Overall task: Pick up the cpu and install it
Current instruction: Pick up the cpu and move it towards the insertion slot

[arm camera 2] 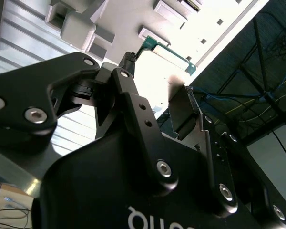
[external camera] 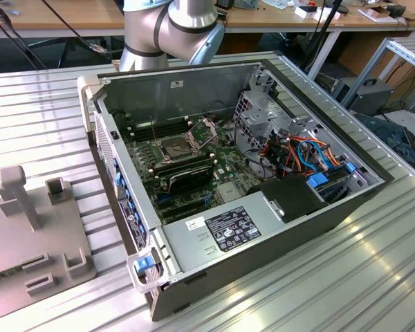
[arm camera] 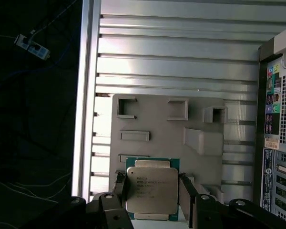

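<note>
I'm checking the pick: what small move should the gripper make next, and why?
Probably just keep the gripper closed on the pale grey square metal-faced cpu: its fingers already hold the chip, which is above the grey fixture plate.

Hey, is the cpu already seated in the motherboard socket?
No, in the first wrist view the cpu is over the grey fixture plate, outside the computer case.
</note>
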{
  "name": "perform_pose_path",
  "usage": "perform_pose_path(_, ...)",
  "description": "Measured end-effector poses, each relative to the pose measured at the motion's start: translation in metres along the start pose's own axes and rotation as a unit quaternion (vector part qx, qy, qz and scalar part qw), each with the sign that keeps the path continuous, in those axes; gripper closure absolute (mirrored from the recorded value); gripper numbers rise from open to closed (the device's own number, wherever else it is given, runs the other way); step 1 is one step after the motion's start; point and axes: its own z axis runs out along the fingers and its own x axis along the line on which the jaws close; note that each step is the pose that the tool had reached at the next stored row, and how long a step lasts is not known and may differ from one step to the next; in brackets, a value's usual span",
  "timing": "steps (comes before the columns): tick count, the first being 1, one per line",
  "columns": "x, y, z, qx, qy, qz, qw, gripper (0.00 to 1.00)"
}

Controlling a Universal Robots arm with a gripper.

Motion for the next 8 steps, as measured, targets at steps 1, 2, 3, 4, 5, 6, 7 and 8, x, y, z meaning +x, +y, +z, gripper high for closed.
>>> perform_pose_path(1, 0.0000, 0.0000, 0.0000, 0.0000, 0.0000, 0.000, 1.00000, 0.47)
perform_pose_path(2, -0.0002, 0.0000, -0.0001, 0.0000, 0.0001, 0.000, 1.00000, 0.47)
perform_pose_path(3, -0.0006, 0.0000, -0.0002, 0.0001, 0.0001, 0.000, 1.00000, 0.47)
perform_pose_path(4, -0.0013, -0.0001, -0.0002, 0.0000, 0.0001, 0.000, 1.00000, 0.47)
perform_pose_path(5, -0.0022, -0.0001, -0.0001, 0.0000, 0.0000, 0.000, 1.00000, 0.47)
perform_pose_path(6, -0.0031, -0.0001, -0.0002, 0.0000, 0.0000, 0.000, 1.00000, 0.47)
perform_pose_path(7, -0.0047, -0.0002, -0.0002, 0.0000, 0.0000, 0.000, 1.00000, 0.47)
perform_pose_path(8, -0.0059, -0.0003, -0.0002, 0.0000, 0.0000, 0.000, 1.00000, 0.47)
